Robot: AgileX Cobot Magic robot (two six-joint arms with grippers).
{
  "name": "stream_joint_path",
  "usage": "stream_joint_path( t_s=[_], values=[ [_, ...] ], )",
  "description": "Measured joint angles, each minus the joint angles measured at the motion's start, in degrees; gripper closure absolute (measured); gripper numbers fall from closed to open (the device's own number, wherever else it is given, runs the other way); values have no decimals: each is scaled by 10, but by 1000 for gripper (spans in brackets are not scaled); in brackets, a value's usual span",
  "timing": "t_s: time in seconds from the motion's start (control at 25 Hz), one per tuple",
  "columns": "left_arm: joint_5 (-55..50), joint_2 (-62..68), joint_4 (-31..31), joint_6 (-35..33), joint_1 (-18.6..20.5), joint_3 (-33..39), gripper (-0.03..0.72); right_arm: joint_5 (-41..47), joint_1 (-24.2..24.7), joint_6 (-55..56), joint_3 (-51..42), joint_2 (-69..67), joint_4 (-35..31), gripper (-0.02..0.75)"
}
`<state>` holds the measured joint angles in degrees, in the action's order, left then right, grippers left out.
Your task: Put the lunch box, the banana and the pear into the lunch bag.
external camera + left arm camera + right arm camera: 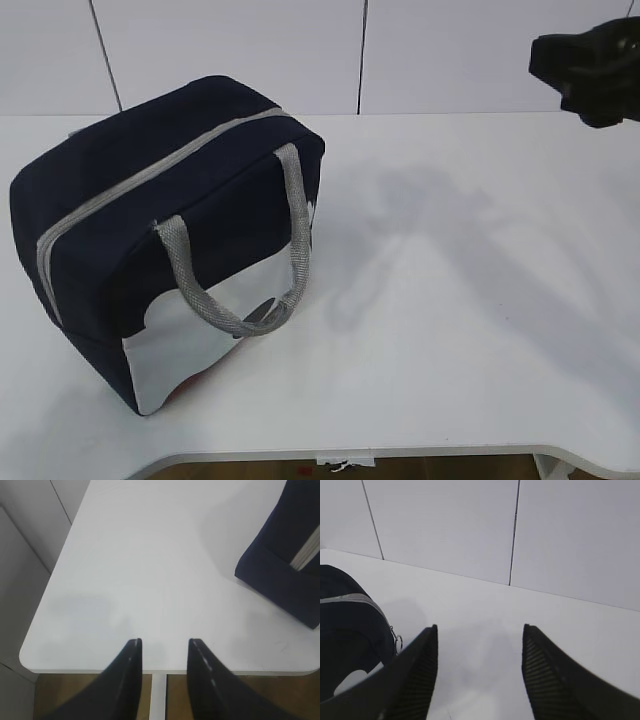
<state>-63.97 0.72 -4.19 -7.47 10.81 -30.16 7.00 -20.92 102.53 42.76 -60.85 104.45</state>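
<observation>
The lunch bag (165, 235) stood zipped shut at the table's (470, 300) nine o'clock; both the left gripper (165, 645) and the right gripper (479, 635) were partly open and empty (no food showed anywhere). Probably the task was finished; withdrawing clear of the handles (295, 230) seemed wisest.

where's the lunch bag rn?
The lunch bag stands zipped on the table's left side in the exterior view, nothing beside it.

Navy lunch bag (150, 210), zipped, upright on table (480, 330)
</observation>
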Motion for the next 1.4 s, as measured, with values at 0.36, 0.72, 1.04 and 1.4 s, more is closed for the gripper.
stream_joint_path(
  t_s=[0.36, 0.72, 1.04, 1.4],
  values=[
    [0, 0, -2, 0, 2, 0, 453, 0, 0, 0, 0, 0, 0, 326],
    [0, 0, -2, 0, 2, 0, 453, -21, 0, 1, 0, 0, 0, 326],
    [0, 0, -2, 0, 2, 0, 453, -44, 0, -14, -6, 0, -14, 326],
    [0, 0, -2, 0, 2, 0, 453, -7, 0, -336, -7, 0, -335, 326]
  ],
)
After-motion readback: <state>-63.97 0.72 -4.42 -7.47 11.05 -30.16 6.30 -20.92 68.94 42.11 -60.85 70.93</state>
